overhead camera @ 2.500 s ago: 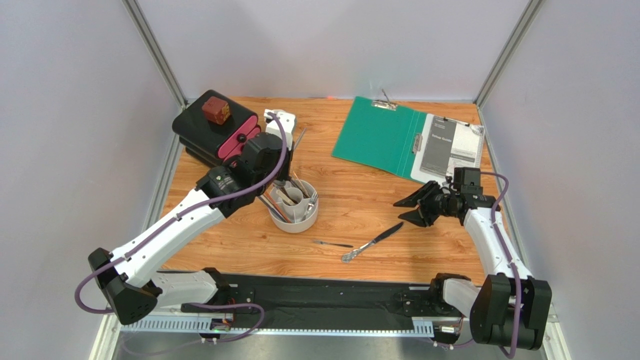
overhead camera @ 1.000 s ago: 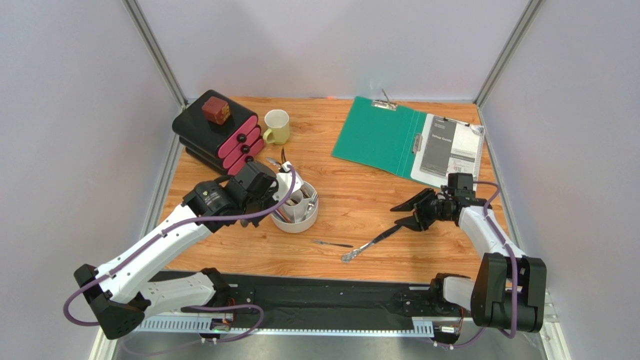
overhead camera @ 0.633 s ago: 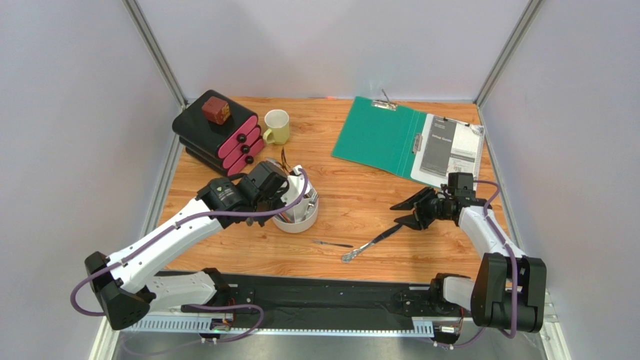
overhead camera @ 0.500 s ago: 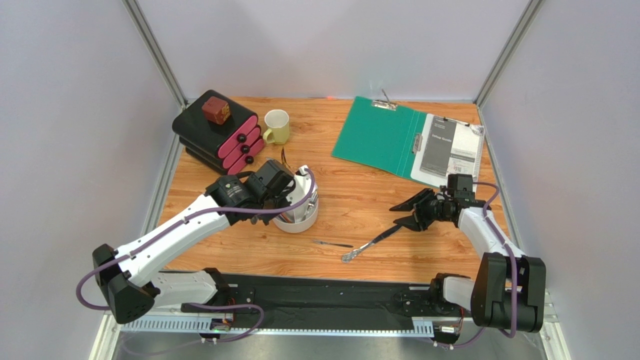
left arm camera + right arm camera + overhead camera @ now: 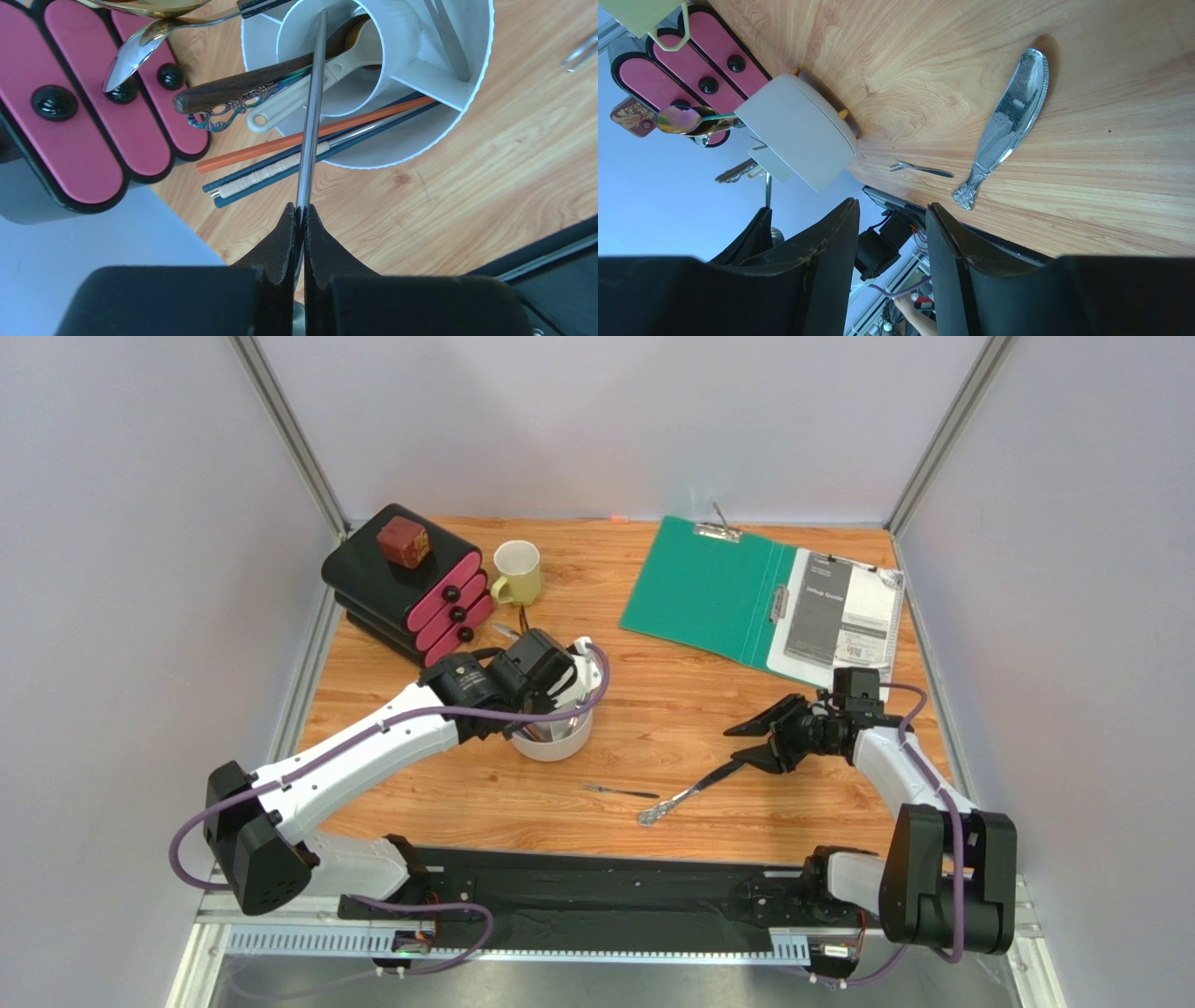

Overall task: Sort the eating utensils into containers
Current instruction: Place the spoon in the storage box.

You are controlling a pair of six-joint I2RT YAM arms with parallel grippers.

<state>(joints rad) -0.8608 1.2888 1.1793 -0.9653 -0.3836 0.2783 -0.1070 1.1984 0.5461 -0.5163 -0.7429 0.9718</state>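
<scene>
My left gripper (image 5: pixel 550 679) hovers over the round white holder (image 5: pixel 557 745), shut on a slim silver utensil (image 5: pixel 311 119). In the left wrist view the left gripper (image 5: pixel 302 210) pinches that utensil's near end, while the far end reaches into the holder (image 5: pixel 393 150). Inside lean a dark brown handle (image 5: pixel 238 84), a white ceramic spoon (image 5: pixel 309 92), an orange chopstick (image 5: pixel 295 140) and teal chopsticks (image 5: pixel 274 171). A silver knife (image 5: pixel 694 791) and a small fork (image 5: pixel 617 791) lie on the table. My right gripper (image 5: pixel 751 742) stands open just above the knife's blade end, with nothing between its fingers.
A black box with pink drawers (image 5: pixel 421 595) carries a brown cube (image 5: pixel 403 542) at the back left, close to the holder. A pale yellow mug (image 5: pixel 516 571) stands beside it. A green clipboard folder (image 5: pixel 709 588) with papers (image 5: pixel 842 616) lies at the back right.
My left arm has moved down, lowering the silver utensil into the holder. The right gripper has dipped slightly toward the knife and stays open.
</scene>
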